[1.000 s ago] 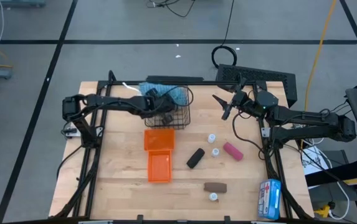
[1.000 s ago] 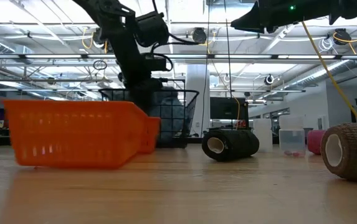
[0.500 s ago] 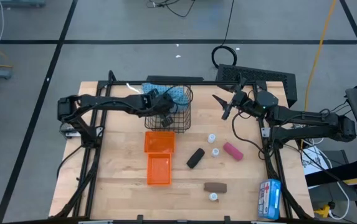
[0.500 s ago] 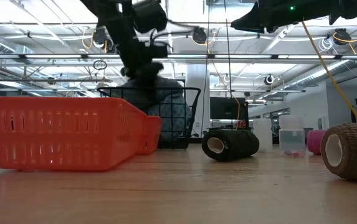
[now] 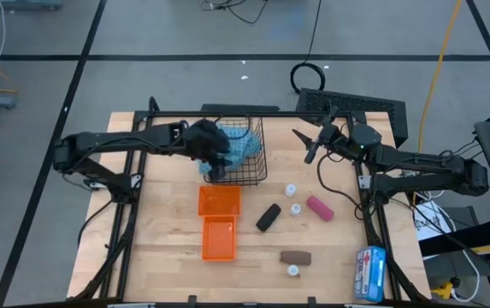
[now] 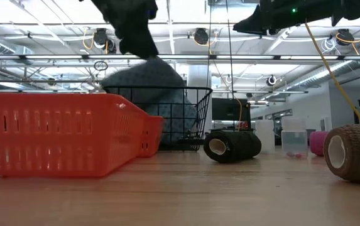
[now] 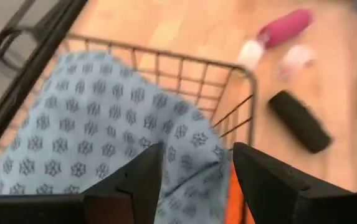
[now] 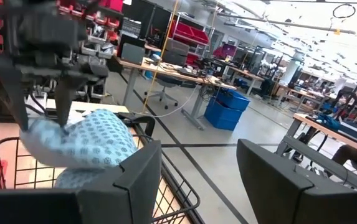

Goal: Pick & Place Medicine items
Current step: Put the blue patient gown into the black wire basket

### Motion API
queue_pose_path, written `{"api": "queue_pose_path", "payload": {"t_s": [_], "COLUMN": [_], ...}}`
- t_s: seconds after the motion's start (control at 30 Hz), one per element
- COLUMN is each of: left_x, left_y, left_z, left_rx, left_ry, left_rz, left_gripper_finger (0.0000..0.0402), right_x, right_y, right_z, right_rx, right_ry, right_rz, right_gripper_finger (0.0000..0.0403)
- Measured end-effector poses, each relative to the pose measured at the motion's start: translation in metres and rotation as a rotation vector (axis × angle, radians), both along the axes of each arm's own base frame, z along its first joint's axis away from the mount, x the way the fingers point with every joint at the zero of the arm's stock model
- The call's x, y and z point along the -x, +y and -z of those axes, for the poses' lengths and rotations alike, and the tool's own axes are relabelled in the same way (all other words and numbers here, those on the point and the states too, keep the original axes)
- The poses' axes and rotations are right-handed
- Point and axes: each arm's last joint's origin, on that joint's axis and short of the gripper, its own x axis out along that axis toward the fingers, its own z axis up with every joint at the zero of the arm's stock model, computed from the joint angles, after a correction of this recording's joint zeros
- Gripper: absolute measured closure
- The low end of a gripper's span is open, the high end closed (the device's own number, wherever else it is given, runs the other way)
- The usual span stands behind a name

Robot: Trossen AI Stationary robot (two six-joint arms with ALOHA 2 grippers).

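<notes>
Two dark, slender jointed arms, matte black throughout, each ending in a two-fingered claw with flat wedge-shaped fingers (image 7: 134, 180) (black too).

Overhead view of the table with both arms at the far side.

The left gripper (image 5: 213, 156) sits over the black wire basket (image 5: 257, 171), against the blue patterned pouch (image 5: 238, 145) that bulges inside it; whether its fingers clasp the cloth cannot be told. Near the basket lie two orange trays (image 5: 219, 196), one behind the other. To their right are a black oblong (image 5: 268, 216), two white vials (image 5: 291, 190) and a pink oblong (image 5: 319, 208). Nearer the front edge lies a brown bar (image 5: 295, 257) with a third vial (image 5: 292, 270) just beside it. A blue-and-white packet (image 5: 369, 272) lies at the table's right front corner. The right gripper (image 5: 305, 142) hangs apart from all items, fingers spread.
</notes>
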Motion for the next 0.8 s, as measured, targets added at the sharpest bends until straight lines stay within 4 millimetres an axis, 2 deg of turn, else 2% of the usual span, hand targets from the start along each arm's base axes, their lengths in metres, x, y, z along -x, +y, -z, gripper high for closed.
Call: {"api": "queue_pose_path", "payload": {"t_s": [0.13, 0.23, 0.3, 0.4, 0.47, 0.53, 0.67, 0.8], "left_x": [0.003, 0.007, 0.010, 0.017, 0.020, 0.018, 0.003, -0.012], "left_y": [-0.005, -0.007, -0.002, 0.014, 0.026, 0.037, 0.055, 0.072], "left_z": [-0.015, -0.025, -0.029, -0.034, -0.034, -0.027, 0.002, 0.035], "left_rx": [0.048, -0.020, -0.160, -0.419, -0.505, -0.473, -0.292, -0.356], "left_ry": [-0.111, -0.177, -0.162, -0.092, -0.048, -0.027, 0.034, 0.183], "left_rz": [0.144, 0.227, 0.109, -0.228, -0.386, -0.402, -0.277, -0.346], "left_gripper_finger": [0.0196, 0.0202, 0.0209, 0.0223, 0.0232, 0.0242, 0.0261, 0.0281], "right_x": [0.000, 0.000, 0.000, 0.000, 0.000, 0.000, 0.000, 0.000], "right_y": [0.000, 0.000, 0.000, 0.001, 0.001, 0.001, 0.001, 0.001], "right_z": [0.001, 0.002, 0.002, 0.003, 0.002, 0.002, 0.002, 0.002], "right_rx": [-0.002, -0.005, -0.008, -0.015, -0.015, -0.015, -0.019, -0.019], "right_ry": [0.008, 0.017, 0.020, 0.021, 0.019, 0.015, 0.013, 0.012], "right_rz": [-0.001, -0.001, -0.007, -0.025, -0.027, -0.027, -0.027, -0.028], "right_gripper_finger": [0.0204, 0.0204, 0.0204, 0.0204, 0.0204, 0.0204, 0.0204, 0.0204]}}
